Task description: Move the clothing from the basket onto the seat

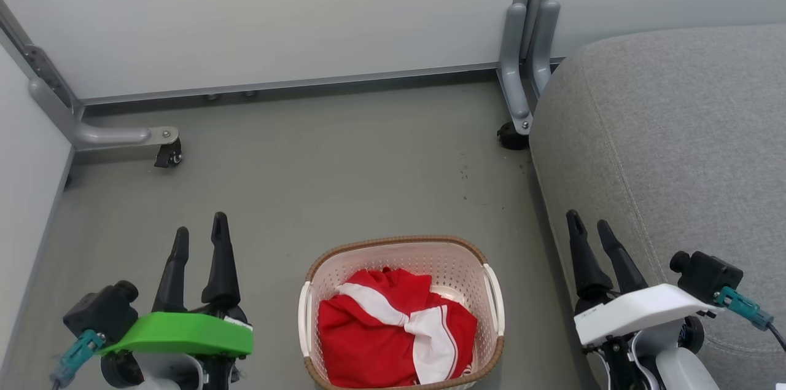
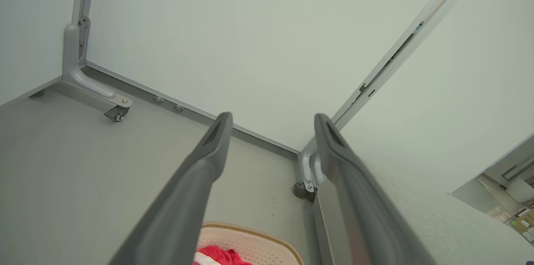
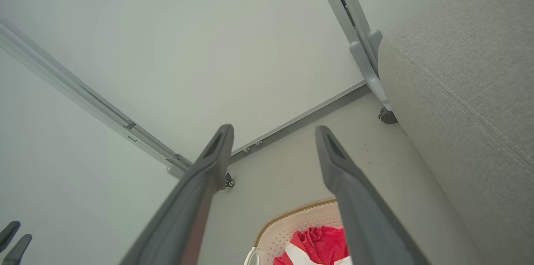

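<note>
clothing (image 1: 393, 331) lies bunched in the basket (image 1: 399, 242), down between our left gripper (image 1: 200, 223) and right gripper (image 1: 587, 218), both spread empty, and the right one hangs beside the seat (image 1: 675, 132), so we'd favour it.

**Matching dark fingers, one green wrist and one white**

The left gripper (image 1: 200, 223) has two long, tapering black fingers (image 1: 174, 273) set in a bright green plastic wrist cover (image 1: 184, 333). The right gripper (image 1: 589, 218) has the same fingers, set in a white plastic wrist cover (image 1: 638, 311). Each wrist carries a boxy black camera module (image 1: 101, 311) with a teal plug (image 1: 78, 350). A dark cable (image 1: 775, 333) leaves the right plug. Close up, the fingers look matt grey, with a shallow slot near each tip.
</note>
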Tool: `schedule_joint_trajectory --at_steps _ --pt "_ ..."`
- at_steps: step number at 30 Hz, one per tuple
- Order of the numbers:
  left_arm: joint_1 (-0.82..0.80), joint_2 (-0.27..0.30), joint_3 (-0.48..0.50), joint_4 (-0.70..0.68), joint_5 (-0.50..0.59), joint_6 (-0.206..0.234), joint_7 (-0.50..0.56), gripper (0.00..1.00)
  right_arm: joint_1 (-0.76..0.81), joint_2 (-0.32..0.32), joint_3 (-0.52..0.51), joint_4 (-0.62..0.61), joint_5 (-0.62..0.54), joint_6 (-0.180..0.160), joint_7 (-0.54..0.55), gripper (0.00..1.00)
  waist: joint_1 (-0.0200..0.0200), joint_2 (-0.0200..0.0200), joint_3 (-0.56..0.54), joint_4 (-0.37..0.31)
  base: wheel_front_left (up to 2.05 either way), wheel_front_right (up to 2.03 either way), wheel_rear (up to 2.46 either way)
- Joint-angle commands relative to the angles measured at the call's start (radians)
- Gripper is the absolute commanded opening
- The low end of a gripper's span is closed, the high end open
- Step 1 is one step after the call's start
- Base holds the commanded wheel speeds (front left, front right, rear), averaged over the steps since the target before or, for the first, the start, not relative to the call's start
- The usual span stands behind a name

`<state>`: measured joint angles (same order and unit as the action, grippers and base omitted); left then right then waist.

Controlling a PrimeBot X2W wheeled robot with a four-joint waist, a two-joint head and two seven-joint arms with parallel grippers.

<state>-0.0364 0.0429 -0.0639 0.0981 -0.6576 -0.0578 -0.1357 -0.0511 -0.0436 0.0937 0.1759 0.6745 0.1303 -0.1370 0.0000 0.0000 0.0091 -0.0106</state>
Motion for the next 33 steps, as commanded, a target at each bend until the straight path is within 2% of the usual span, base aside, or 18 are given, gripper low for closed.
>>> schedule_joint_trajectory --at_steps 1,33 --pt "0.0 0.007 -0.003 -0.017 0.034 0.009 -0.012 1.0 -0.005 -0.005 0.007 -0.014 -0.03 0.0 -0.011 1.0 0.0 0.0 0.0 0.0 0.0 0.0 0.0" --pt "0.008 0.009 -0.063 0.001 0.295 0.02 -0.086 1.0 -0.007 -0.007 0.049 -0.032 -0.296 0.001 -0.085 1.0 0.0 0.0 -0.002 -0.007 0.0 0.0 0.0"
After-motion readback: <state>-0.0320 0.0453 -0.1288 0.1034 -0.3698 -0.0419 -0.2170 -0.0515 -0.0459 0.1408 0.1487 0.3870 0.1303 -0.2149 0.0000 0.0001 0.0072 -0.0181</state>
